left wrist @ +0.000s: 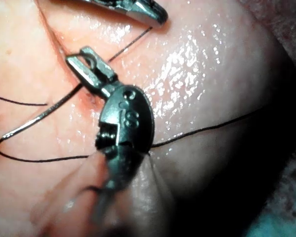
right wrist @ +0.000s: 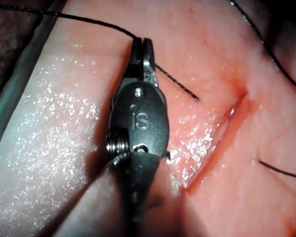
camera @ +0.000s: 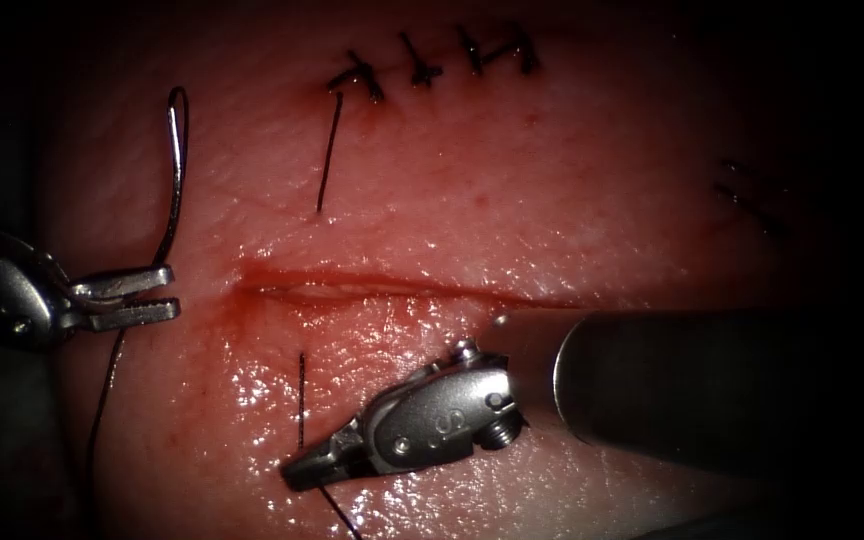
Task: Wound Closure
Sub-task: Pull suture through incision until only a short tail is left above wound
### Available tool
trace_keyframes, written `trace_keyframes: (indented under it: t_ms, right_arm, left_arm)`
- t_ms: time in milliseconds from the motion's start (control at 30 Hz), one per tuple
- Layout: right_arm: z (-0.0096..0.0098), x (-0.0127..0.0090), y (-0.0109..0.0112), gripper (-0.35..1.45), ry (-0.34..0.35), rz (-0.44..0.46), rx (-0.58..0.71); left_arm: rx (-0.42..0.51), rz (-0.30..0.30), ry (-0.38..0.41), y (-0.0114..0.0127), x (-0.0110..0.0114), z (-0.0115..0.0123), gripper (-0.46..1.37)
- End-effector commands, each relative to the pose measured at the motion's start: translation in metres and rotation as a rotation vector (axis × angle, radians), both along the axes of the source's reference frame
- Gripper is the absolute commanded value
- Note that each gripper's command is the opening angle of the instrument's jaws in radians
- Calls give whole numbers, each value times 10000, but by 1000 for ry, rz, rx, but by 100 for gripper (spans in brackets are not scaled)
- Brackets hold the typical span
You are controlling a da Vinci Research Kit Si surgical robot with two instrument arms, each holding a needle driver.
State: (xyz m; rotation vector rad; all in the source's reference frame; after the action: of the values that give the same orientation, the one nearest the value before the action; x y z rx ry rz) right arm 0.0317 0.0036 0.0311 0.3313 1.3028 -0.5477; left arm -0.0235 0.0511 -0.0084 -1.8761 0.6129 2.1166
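Left pincer (camera: pixel 157 295) grips the needle (camera: pixel 177 160) near its tip, clear of the tissue (camera: pixel 552 200), left of the cut (camera: pixel 352 288) | right pincer (camera: pixel 312 465) clamps the thread (camera: pixel 301 400) | we risk snapping thread if overtightened.

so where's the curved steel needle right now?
Endoscope view: the curved steel needle is outside the tissue, left of the cut, held at one end by the left tool.
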Motion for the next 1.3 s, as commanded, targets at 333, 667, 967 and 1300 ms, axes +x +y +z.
trace_keyframes:
  t_ms: [333,667,967,1300]
  right_arm:
    - [-12,-2,-26,-35,2,-27,21]
    - [-22,-8,-49,-35,-7,-60,52]
    - [-31,-9,-59,-35,-7,-74,62]
    - [-30,-8,-57,-35,-43,-61,111]
  left_arm:
    - [1,3,0,0,0,0,-35]
    - [0,3,0,0,0,0,-35]
    - [1,2,1,0,-1,0,-35]
    - [1,1,2,0,-2,0,-35]
